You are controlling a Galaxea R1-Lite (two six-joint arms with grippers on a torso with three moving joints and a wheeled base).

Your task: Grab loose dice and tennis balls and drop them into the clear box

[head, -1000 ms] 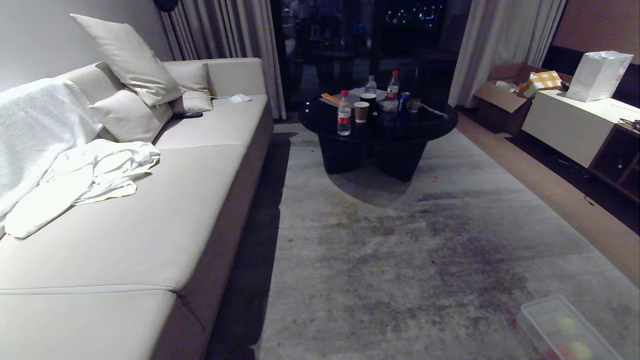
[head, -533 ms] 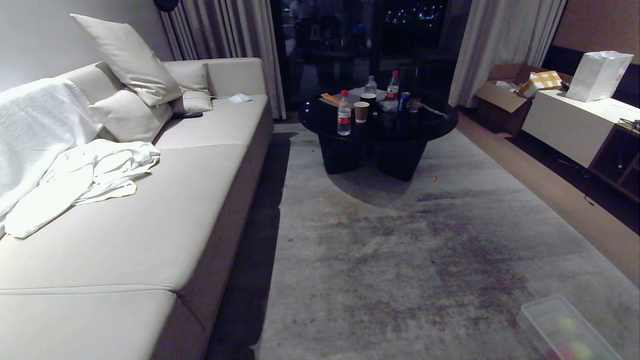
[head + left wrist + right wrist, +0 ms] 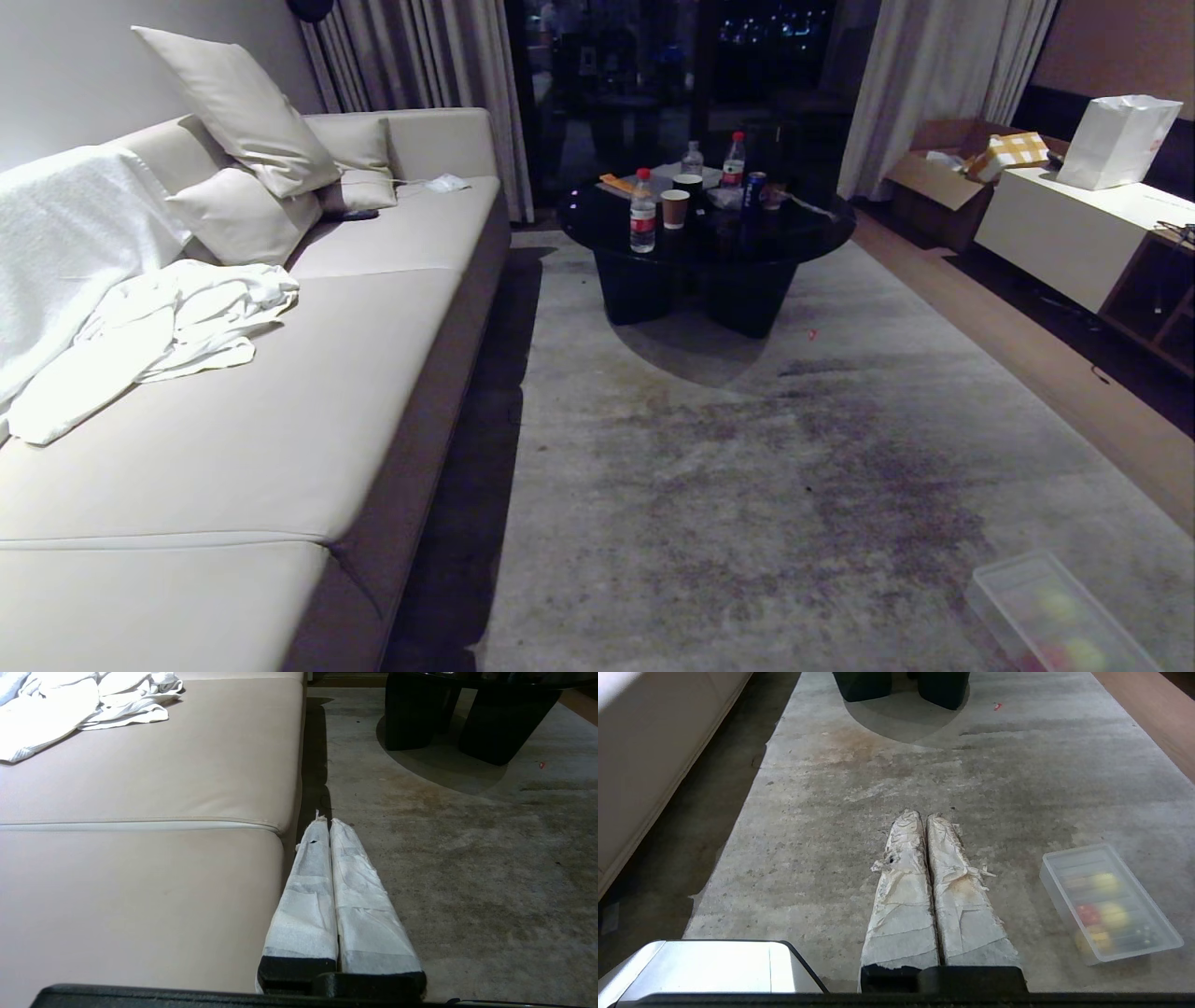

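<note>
The clear box sits on the grey rug, off to the right of the right gripper and slightly nearer the robot than its fingertips. Its long axis runs roughly along the way the gripper points, angled a little outward. In the head view most of the box shows, at the rug's near right, well away from the round black table and the sofa.

Inside the box lie several rounded items: a yellow-green ball, a red die, another yellowish piece just beside it, and more below that are too blurred to sort. No loose dice or balls show on the rug in any view, so the collecting looks done or close to it.

The right gripper is clenched, its two paper-wrapped fingers pressed together and holding nothing. The left gripper is likewise pressed closed and empty, poised by the sofa's front edge, much farther from the box. Any further move to the box would fall to the right arm.

The box is thin, glossy, see-through plastic with rounded corners. The rug is flat, mottled and stained. The sofa cushion is smooth, pale leather, with a crumpled white cloth heaped on it.
</note>
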